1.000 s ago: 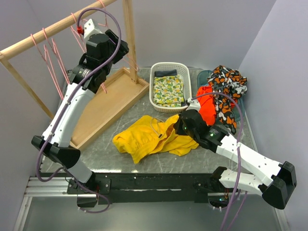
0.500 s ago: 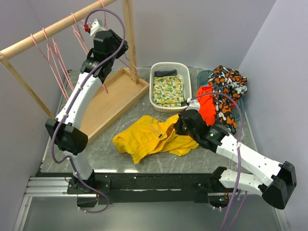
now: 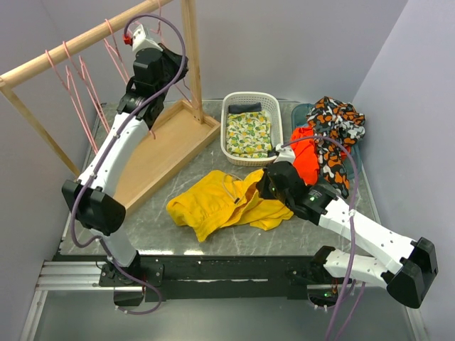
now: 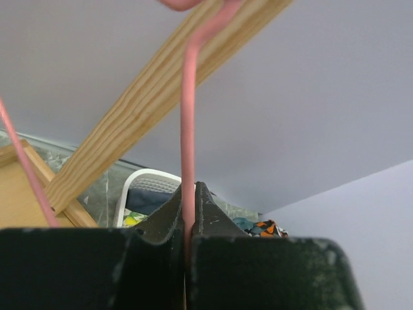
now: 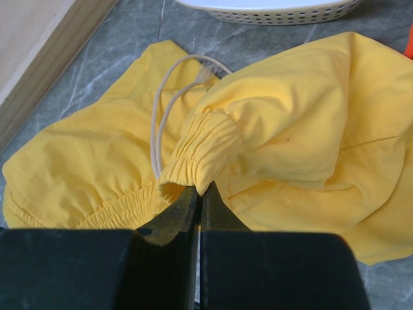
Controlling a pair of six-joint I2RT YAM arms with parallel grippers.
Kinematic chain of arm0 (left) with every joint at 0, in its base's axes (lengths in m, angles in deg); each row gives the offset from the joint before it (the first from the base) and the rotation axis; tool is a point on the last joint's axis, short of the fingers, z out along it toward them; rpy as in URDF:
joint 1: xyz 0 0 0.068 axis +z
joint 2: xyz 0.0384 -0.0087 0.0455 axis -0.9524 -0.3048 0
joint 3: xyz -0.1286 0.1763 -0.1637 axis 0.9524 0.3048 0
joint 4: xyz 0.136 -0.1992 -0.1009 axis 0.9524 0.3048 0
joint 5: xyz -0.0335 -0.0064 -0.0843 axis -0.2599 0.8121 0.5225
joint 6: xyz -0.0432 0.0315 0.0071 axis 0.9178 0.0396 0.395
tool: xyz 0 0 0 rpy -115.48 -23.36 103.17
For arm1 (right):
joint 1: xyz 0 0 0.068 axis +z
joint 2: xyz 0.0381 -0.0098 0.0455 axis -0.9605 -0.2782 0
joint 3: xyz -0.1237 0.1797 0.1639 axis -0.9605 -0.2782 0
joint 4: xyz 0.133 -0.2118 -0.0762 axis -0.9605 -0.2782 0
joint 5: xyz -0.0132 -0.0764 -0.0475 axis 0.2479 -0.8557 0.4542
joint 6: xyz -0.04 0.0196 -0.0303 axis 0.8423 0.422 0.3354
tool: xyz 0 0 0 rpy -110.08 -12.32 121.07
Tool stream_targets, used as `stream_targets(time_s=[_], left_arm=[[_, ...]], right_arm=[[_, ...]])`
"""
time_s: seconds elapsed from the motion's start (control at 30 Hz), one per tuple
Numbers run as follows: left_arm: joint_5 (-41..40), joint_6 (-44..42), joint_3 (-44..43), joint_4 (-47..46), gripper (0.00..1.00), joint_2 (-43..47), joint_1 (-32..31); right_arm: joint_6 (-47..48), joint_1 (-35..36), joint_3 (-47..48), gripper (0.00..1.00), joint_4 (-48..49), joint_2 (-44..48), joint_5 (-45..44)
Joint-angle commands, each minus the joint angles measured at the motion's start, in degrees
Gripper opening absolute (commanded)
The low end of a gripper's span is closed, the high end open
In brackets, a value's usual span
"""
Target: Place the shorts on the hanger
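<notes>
The yellow shorts [image 3: 213, 202] lie crumpled on the table's middle. My right gripper [image 3: 264, 186] is at their right side. In the right wrist view it [image 5: 200, 190] is shut on a fold of the gathered waistband [image 5: 203, 139], beside the white drawstring [image 5: 158, 123]. My left gripper [image 3: 170, 65] is raised to the wooden rail [image 3: 71, 46]. In the left wrist view it [image 4: 188, 194] is shut on the thin pink wire of a hanger [image 4: 188, 129], whose hook curves over the rail [image 4: 148, 110]. Most of that hanger is hidden behind the arm in the top view.
Several other pink hangers [image 3: 79, 92] hang on the rail at the left. The rack's wooden base tray [image 3: 160, 153] and post [image 3: 192, 50] stand at back left. A white basket [image 3: 250, 99] of cloths, an orange-red cloth [image 3: 311, 160] and a patterned cloth [image 3: 338, 124] sit at back right.
My left arm has shifted a little by the rail, and its gripper has shut on the hanger wire. The right arm and the shorts have stayed put.
</notes>
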Motion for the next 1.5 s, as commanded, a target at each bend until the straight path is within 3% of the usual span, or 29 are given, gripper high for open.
stream_targets(time_s=[0.0, 0.3, 0.57, 0.83, 1.1, 1.47], left_arm=[[3.11, -4.32, 2.54, -5.05, 0.01, 6.02, -1.68], [7.32, -6.34, 11.85, -5.67, 0.01, 13.23, -4.31], [20.66, -8.72, 24.59, -1.18, 0.01, 22.80, -10.29], [33.95, -8.72, 46.55, 6.46, 0.01, 44.77, -17.58], [43.97, -4.76, 56.15, 17.08, 0.01, 62.44, -19.26], [57.50, -5.46, 62.31, 23.96, 0.01, 64.65, -20.05]], right_arm=[[1.09, -0.48, 2.61, 0.00, 2.65, -0.26, -0.58], [1.09, -0.39, 2.35, 0.00, 2.65, 0.18, -1.64], [1.97, -0.30, 1.47, 0.00, 1.33, 1.41, -4.18], [5.75, -0.30, 2.44, 0.00, -3.41, 1.07, -7.35], [8.39, -0.74, 5.68, 0.00, -5.61, -6.05, -9.02], [11.02, -2.50, 8.15, 0.00, -6.32, -5.80, -7.45]])
